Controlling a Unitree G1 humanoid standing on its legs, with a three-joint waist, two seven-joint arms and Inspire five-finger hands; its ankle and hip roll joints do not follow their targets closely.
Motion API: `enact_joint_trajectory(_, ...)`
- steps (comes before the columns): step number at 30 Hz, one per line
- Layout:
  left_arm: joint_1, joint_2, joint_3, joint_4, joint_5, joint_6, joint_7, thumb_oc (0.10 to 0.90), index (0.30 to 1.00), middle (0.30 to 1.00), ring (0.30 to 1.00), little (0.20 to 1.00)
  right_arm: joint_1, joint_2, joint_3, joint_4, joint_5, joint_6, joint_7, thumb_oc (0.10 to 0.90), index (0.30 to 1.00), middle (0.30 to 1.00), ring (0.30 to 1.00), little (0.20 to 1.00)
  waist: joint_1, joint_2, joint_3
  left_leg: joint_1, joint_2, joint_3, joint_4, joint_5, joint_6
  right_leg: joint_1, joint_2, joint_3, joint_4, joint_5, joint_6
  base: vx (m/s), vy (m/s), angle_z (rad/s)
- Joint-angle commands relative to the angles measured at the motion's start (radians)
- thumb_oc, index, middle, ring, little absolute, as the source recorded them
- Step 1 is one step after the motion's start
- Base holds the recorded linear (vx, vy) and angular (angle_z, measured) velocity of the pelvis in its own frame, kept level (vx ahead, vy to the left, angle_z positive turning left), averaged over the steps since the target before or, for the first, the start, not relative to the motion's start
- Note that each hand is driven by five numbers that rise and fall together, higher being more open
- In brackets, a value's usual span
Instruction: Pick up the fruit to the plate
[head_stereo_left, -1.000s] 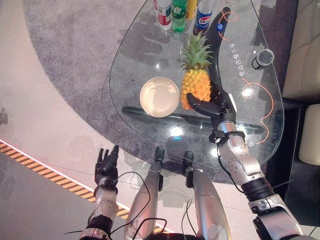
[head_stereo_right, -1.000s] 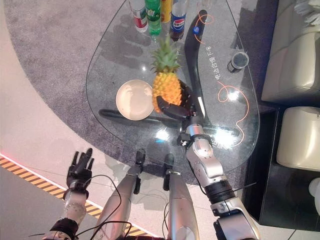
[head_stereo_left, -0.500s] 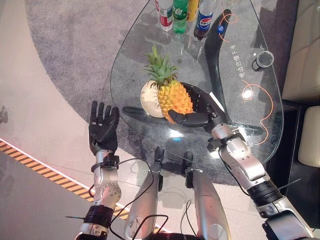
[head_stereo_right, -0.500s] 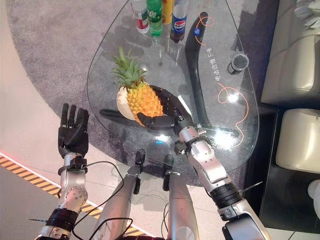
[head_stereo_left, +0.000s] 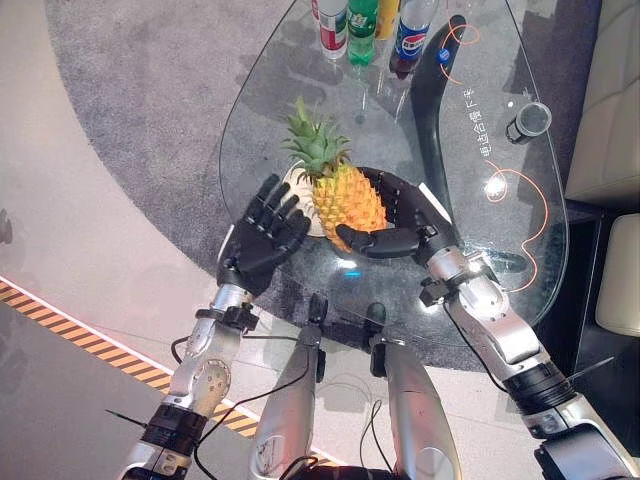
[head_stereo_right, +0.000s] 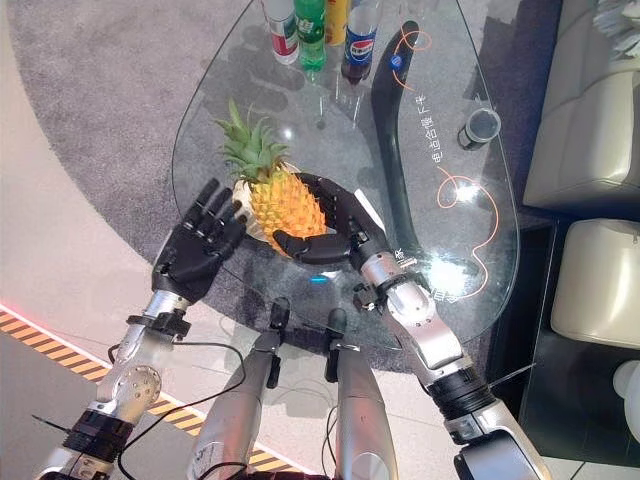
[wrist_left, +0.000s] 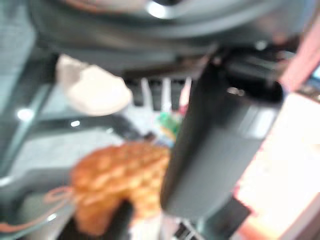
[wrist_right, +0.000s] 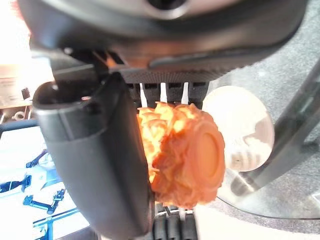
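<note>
A glass tabletop seen from above. A pineapple is held above a small cream plate, its leafy crown tilted toward the far edge of the tabletop. The right hand grips the pineapple, fingers wrapped round the side away from the plate's centre and the thumb laid across its near side; the right wrist view shows the fruit's flat cut bottom clear of the plate. The left hand hovers just beside the pineapple on its other side, fingers straight and spread, not touching it. Beyond the pineapple stand several drink bottles.

The pineapple looks heavy and stiff, with rough, grippy skin. The wide middle of the body seems the best hold; the prickly crown would likely twist or tear.
</note>
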Motion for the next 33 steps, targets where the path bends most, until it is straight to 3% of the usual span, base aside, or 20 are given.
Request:
enact_joint_trajectory(1, 0.006, 0.053, 0.022, -0.172, -0.028, -0.028, -0.076, 0.800, 0.900, 0.900, 0.900, 0.900, -0.039, 0.001, -0.014, -0.236, 0.046, -0.152, 0.021, 0.100, 0.300, 0.300, 0.300, 0.200, -0.019, -0.019, -0.025, 0.004, -0.039, 0.019, 0.128, -0.095, 0.028, 0.109, 0.023, 0.023, -0.146, 0.068, 0.039, 0.00, 0.000, 0.00)
enact_joint_trajectory(9, 0.010, 0.073, -0.008, -0.178, -0.074, -0.003, -0.093, 0.800, 0.900, 0.900, 0.900, 0.900, -0.048, -0.013, 0.008, -0.246, 0.054, -0.176, 0.001, 0.100, 0.300, 0.300, 0.300, 0.200, -0.023, -0.018, -0.025, 0.006, -0.041, 0.024, 0.126, -0.097, 0.032, 0.105, 0.019, 0.032, -0.154, 0.078, 0.046, 0.00, 0.000, 0.00)
enact_joint_trajectory(25, -0.006, 0.027, 0.008, -0.239, -0.205, -0.071, -0.116, 0.800, 0.900, 0.900, 0.900, 0.900, -0.037, 0.002, 0.157, -0.269, 0.014, -0.026, 0.174, 0.100, 0.300, 0.300, 0.300, 0.200, -0.023, -0.014, -0.025, -0.008, -0.046, 0.024, 0.117, -0.090, 0.032, 0.084, 0.015, 0.042, -0.153, 0.079, 0.047, 0.00, 0.000, 0.00)
enact_joint_trajectory(33, -0.003, -0.017, -0.011, -0.286, -0.295, -0.036, -0.155, 0.800, 0.900, 0.900, 0.900, 0.900, -0.052, 0.031, 0.196, -0.272, 0.002, -0.005, 0.196, 0.100, 0.300, 0.300, 0.300, 0.200, -0.019, -0.013, -0.025, -0.011, -0.051, 0.018, 0.107, -0.085, 0.034, 0.079, 0.017, 0.048, -0.158, 0.081, 0.048, 0.00, 0.000, 0.00)
